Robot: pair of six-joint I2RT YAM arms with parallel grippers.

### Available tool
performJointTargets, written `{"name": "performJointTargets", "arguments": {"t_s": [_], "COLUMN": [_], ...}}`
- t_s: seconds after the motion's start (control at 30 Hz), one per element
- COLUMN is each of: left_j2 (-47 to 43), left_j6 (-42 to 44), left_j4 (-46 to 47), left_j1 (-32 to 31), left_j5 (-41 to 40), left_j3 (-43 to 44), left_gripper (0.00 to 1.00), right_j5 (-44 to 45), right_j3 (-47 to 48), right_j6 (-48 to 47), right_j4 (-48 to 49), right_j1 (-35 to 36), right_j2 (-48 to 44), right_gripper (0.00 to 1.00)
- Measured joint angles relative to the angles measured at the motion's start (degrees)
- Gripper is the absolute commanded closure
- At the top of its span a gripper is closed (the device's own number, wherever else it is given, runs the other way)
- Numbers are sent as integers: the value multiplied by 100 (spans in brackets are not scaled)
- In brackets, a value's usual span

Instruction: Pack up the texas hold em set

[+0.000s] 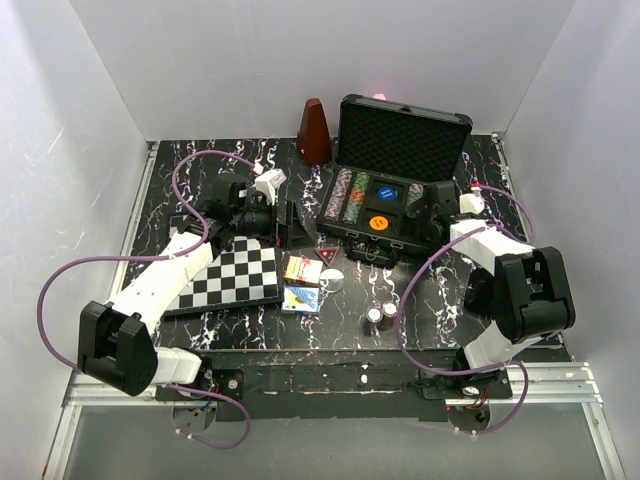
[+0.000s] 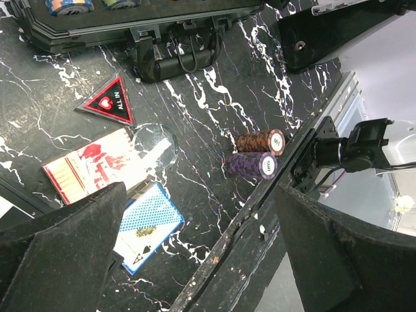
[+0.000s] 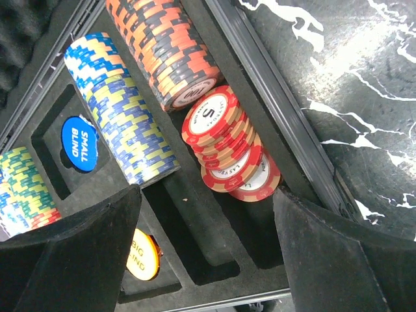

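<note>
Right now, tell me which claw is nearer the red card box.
Left. The left claw hovers just beyond the red card box; the right claw is over the case.

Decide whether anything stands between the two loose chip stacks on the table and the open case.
Nothing visible does. Bare tabletop runs from the chip stacks to the case front. The right gripper hangs open over the chips inside.

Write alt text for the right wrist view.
The open right tool hovers over a black foam-lined case holding an orange-black chip row, a blue-yellow chip row and a leaning red-cream chip stack. A round blue button and a round orange button lie nearby.
</note>
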Motion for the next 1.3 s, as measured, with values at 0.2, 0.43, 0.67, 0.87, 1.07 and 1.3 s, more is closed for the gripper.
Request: {"name": "performJointTargets", "arguments": {"t_s": [0.2, 0.43, 0.67, 0.87, 1.07, 1.3], "left_j2": [0, 0, 0, 0, 0, 0], "left_j6": [15, 20, 24, 26, 26, 26], "left_j4": [0, -2, 0, 0, 0, -2], "left_j1": [0, 0, 0, 0, 0, 0], "left_j5": [-4, -4, -4, -4, -4, -2], "left_j3": [0, 0, 0, 0, 0, 0], "left_gripper": [2, 2, 2, 2, 2, 2], "right_j5": [208, 354, 350, 356, 398, 435], "right_j3": [-70, -70, -61, -59, 55, 173], "right_j6": [-46, -155, -278, -341, -400, -404], "right_j4": [184, 299, 433, 632, 741, 804], "right_j1": [-22, -72, -87, -105, -127, -157], "right_j2": [-227, -299, -162, -155, -4, 197], "right_gripper": [11, 11, 11, 12, 12, 12]}}
